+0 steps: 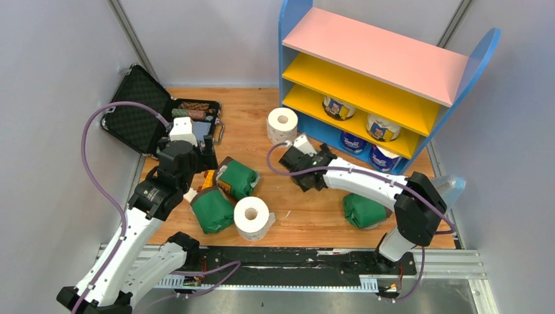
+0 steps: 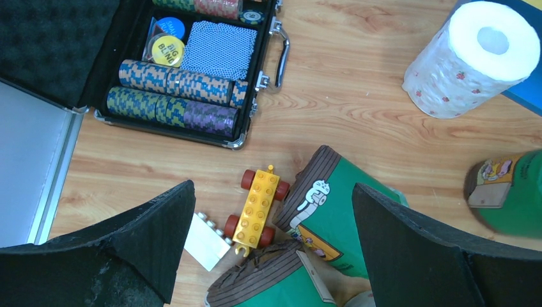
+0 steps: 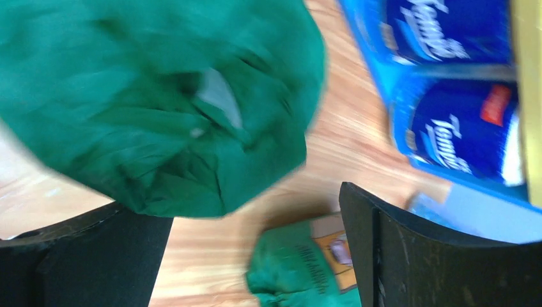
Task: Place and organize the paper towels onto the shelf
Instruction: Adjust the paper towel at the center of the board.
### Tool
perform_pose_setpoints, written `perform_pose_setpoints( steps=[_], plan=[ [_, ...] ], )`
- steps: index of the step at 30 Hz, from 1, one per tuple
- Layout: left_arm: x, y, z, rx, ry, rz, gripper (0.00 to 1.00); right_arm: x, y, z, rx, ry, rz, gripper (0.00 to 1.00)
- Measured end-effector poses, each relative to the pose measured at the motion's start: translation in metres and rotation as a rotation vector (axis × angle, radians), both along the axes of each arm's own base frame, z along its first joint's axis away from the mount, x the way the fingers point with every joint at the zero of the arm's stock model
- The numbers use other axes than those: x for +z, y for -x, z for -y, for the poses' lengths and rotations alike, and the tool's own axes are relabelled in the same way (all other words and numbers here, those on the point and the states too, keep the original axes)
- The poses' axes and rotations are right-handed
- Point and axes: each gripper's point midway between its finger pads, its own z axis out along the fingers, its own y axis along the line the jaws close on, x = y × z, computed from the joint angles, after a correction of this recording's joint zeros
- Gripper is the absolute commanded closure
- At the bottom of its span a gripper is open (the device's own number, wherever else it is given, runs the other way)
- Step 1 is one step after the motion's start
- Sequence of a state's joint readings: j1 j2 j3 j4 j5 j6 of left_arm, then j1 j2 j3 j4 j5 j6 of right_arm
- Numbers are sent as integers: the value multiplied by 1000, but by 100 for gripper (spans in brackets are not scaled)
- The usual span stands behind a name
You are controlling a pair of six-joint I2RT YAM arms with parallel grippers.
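The shelf (image 1: 383, 53) stands at the back right. It holds two cream brown-labelled paper towels (image 1: 338, 106) on its lower yellow board and two blue-and-white ones (image 1: 353, 140) at the bottom, which also show in the right wrist view (image 3: 447, 125). On the floor lie two green rolls (image 1: 239, 178), (image 1: 213, 209), a third green one (image 1: 363, 210) and two bare white rolls (image 1: 283, 124), (image 1: 252, 217). My left gripper (image 2: 273, 190) is open above the two green rolls (image 2: 339, 217). My right gripper (image 3: 249, 204) is open and empty, above blurred green rolls (image 3: 153, 102).
An open black case (image 1: 141, 111) of poker chips (image 2: 179, 89) lies at the back left. A yellow toy car (image 2: 259, 208) and a white brick (image 2: 204, 242) lie by the green rolls. Grey walls close in both sides.
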State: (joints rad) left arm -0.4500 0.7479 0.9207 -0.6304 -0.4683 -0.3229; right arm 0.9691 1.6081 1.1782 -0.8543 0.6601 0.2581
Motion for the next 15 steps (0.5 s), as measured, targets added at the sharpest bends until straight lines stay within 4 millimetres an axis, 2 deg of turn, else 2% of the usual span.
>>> perform_pose_setpoints(
  steps=[5, 9, 11, 15],
  plan=[
    [0, 0, 0, -1, 0, 0, 0, 5, -32, 72, -282, 48, 48, 0],
    [0, 0, 1, -4, 2, -1, 0, 12, -39, 115, -469, 56, 75, 0],
    [-1, 0, 1, -6, 2, -3, 0, 16, -39, 120, -502, 49, 88, 0],
    [-1, 0, 2, -11, 3, -6, 0, 33, -37, 110, -495, -26, 118, 0]
  ],
)
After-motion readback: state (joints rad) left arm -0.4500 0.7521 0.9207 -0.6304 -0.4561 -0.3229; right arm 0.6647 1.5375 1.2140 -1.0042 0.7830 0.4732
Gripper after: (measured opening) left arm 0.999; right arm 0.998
